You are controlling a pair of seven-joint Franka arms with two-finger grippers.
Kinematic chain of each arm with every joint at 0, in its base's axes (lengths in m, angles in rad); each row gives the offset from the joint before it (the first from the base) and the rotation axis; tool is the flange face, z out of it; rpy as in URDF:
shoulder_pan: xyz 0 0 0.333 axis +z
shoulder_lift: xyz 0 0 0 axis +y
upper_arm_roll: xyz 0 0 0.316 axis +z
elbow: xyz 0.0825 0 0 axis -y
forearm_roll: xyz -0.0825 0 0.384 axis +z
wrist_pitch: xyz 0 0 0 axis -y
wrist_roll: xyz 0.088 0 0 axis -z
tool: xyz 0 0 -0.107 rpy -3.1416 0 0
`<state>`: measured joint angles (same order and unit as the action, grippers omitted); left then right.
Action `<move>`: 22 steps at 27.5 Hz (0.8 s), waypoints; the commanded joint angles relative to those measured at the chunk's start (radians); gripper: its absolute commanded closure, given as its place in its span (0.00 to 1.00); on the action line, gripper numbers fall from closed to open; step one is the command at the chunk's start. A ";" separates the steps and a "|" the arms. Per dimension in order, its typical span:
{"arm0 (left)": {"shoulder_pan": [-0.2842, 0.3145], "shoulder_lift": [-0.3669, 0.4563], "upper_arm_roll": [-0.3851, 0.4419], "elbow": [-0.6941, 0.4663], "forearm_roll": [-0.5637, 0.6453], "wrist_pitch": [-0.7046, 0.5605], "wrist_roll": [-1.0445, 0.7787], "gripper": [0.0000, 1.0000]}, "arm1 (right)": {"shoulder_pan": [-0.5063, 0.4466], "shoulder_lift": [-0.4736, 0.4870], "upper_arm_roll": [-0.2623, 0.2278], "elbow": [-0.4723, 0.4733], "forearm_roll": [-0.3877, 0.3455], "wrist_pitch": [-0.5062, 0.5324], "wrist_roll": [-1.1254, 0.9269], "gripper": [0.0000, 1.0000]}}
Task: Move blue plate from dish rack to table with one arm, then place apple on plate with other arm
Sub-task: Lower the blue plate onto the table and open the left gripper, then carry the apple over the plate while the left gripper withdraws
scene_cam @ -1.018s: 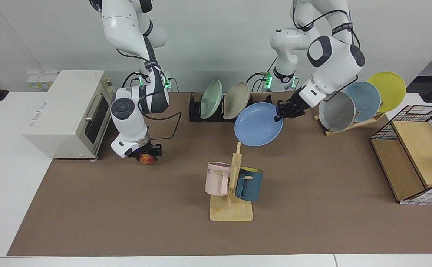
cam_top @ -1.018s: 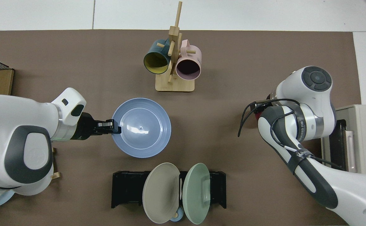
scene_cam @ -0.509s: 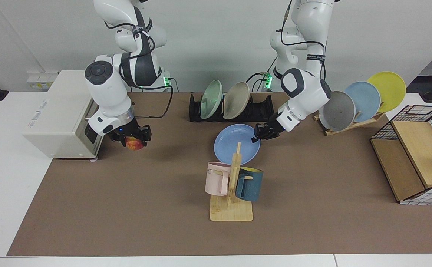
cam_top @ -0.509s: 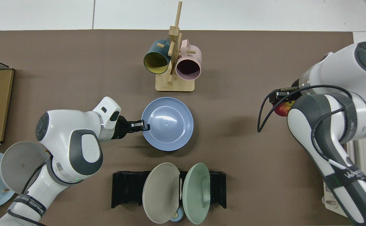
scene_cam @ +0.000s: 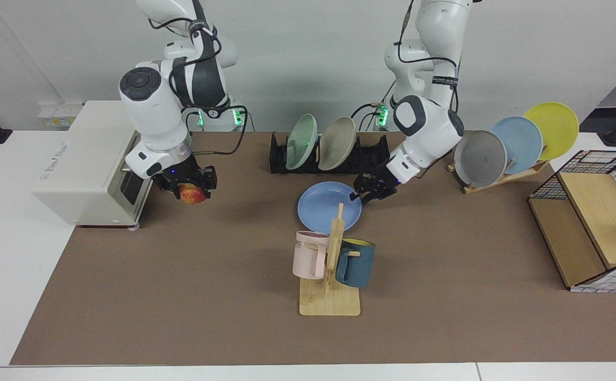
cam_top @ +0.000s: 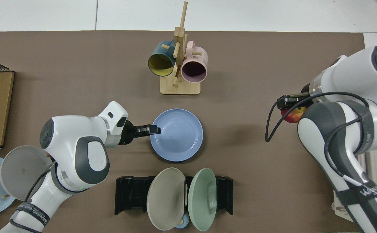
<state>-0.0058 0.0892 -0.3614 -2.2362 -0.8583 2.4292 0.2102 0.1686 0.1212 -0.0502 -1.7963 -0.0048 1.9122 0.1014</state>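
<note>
— Table (scene_cam: 191, 296) first, since you asked for the big things: what do you have under the claws?

— You have the brown mat spread below both of them. Behind your left gripper (scene_cam: 359, 193) sits the dish rack (cam_top: 222, 194), black and slotted, holding a beige plate (scene_cam: 337, 136) and a green plate (scene_cam: 301, 134) on edge.

— And the blue plate (cam_top: 182, 139)?

— You'll find it lying flat on the mat, its rim between your left gripper's fingertips. The fingers sit narrowly apart about that rim; in the top view they are opening around the edge nearest the arm. The plate stretches away from the claw, with the wooden mug tree (scene_cam: 331, 296) just beyond its far side from the rack.

— What about your other arm?

— Your right gripper (scene_cam: 192, 189) hangs above the mat, just in front of the cream toaster oven (scene_cam: 83, 164) and well apart from the plate. Its fingers are closed around the apple (scene_cam: 194, 195), which shows red and yellow below the claw. In the top view you only catch part of the apple (cam_top: 292, 115) peeking from under the wrist.
</note>
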 commanded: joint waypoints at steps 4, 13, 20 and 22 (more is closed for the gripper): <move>0.000 -0.195 0.106 0.013 0.288 -0.278 -0.181 0.45 | 0.074 -0.002 0.003 -0.041 0.006 0.039 0.142 1.00; -0.008 -0.215 0.177 0.322 0.781 -0.722 -0.249 0.02 | 0.209 0.048 0.003 -0.032 0.006 0.105 0.309 1.00; -0.003 -0.217 0.223 0.544 0.829 -0.932 -0.203 0.02 | 0.357 0.124 0.001 0.006 0.005 0.142 0.530 1.00; -0.008 -0.207 0.232 0.602 0.854 -0.960 -0.203 0.02 | 0.391 0.155 0.001 0.034 0.003 0.143 0.593 1.00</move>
<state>-0.0043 -0.1550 -0.1496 -1.7988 -0.0589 1.5762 -0.0046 0.4886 0.2086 -0.0419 -1.8200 -0.0033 2.0412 0.5600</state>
